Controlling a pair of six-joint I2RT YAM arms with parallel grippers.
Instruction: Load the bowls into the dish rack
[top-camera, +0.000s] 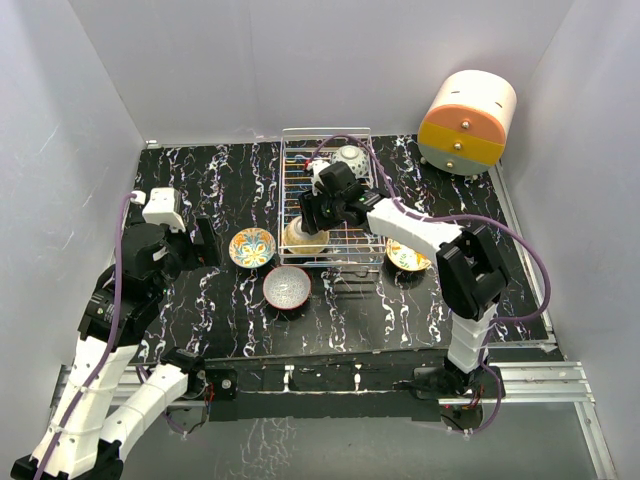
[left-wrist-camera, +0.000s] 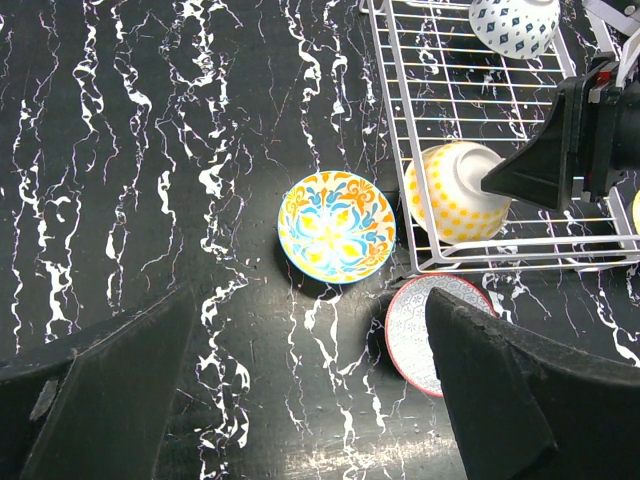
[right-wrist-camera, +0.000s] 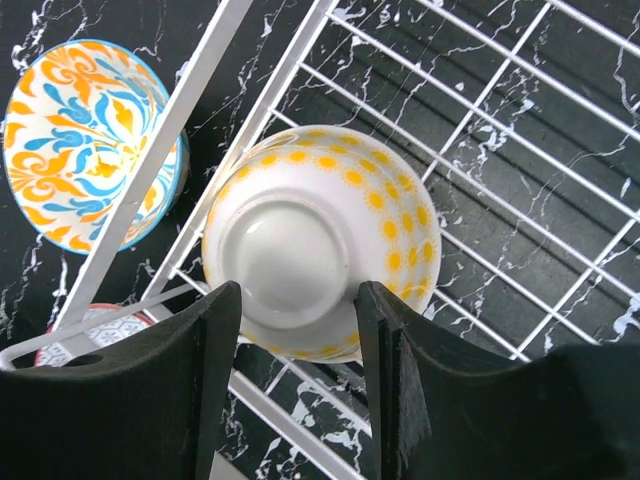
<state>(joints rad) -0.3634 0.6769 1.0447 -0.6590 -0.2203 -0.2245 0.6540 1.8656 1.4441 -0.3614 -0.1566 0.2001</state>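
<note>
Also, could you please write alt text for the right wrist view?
An upside-down white bowl with yellow dots sits in the wire dish rack, its base framed by two black fingers; contact is unclear. Beyond the rack's rim, an orange-and-blue patterned bowl lies upright on the black marbled table, with a red-rimmed bowl peeking in at lower left.

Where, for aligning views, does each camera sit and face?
Top external: above, behind the bases, facing down on the table; both arms show.
Left wrist: on left arm, facing down at the yellow-teal bowl beside the dish rack; own fingers below.
Right wrist: above the rack, facing the upturned yellow-dotted bowl; own fingers clasp it.
Shared: both wrist views show both bowls.
</note>
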